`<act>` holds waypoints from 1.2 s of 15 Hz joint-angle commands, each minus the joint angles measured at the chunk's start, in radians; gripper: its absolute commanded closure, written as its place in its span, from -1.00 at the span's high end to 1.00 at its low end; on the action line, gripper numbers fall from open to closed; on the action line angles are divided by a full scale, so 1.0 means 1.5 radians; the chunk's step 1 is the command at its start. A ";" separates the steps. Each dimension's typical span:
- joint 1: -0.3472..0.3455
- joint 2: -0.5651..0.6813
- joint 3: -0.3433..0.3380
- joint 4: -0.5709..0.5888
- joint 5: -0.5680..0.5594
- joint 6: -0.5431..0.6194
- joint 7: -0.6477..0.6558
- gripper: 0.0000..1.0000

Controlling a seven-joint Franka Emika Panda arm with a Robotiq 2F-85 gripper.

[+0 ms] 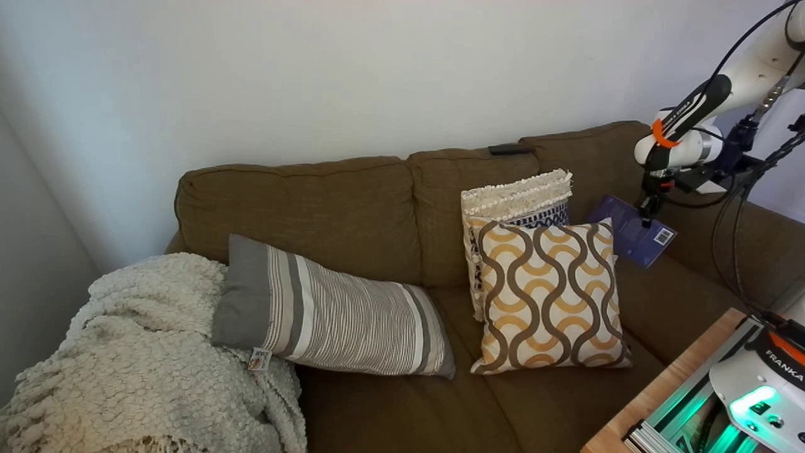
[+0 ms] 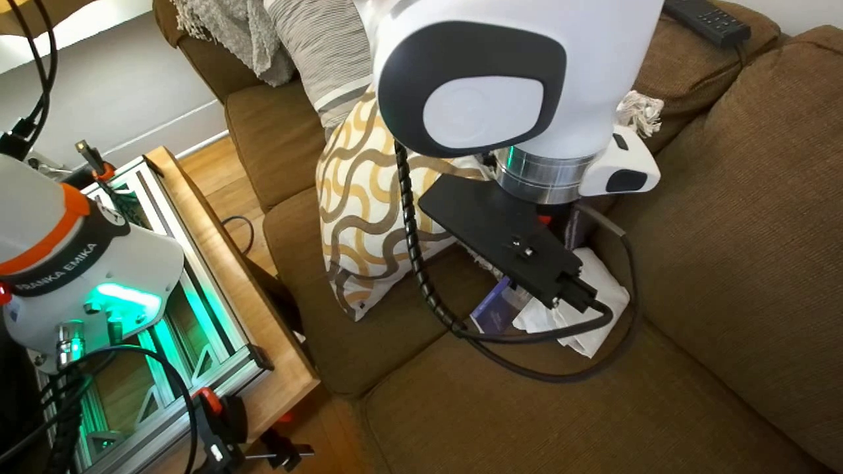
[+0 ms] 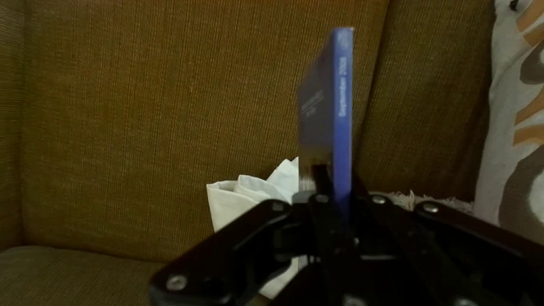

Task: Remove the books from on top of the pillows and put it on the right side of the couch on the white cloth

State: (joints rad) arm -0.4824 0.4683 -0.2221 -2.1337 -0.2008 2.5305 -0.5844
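In an exterior view, one square mustard-and-white pillow (image 1: 550, 296) and one cream tufted pillow (image 1: 514, 194) sit near one thin, rectangular purple-blue book (image 1: 629, 234). In an exterior view, one crumpled white cloth (image 2: 607, 288) lies on the brown fabric couch (image 2: 527, 421). In the wrist view, one black gripper (image 3: 338, 185) holds this book.

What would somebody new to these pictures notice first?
Probably the purple-blue book, gripped in the tool, toward the right in an exterior view. Next, the mustard-and-white pillow on the brown couch, in front of a fringed cushion. The green-lit robot base also stands out, at the left of an exterior view.
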 commanded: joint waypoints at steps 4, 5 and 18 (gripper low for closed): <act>-0.042 0.064 0.073 0.092 0.155 -0.011 -0.036 -0.95; -0.039 0.083 0.078 0.119 0.163 -0.022 -0.034 -0.95; 0.005 0.434 0.027 0.509 0.121 -0.167 0.155 -0.95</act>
State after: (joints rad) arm -0.5063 0.9874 -0.1436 -1.5334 0.0059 2.3022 -0.4668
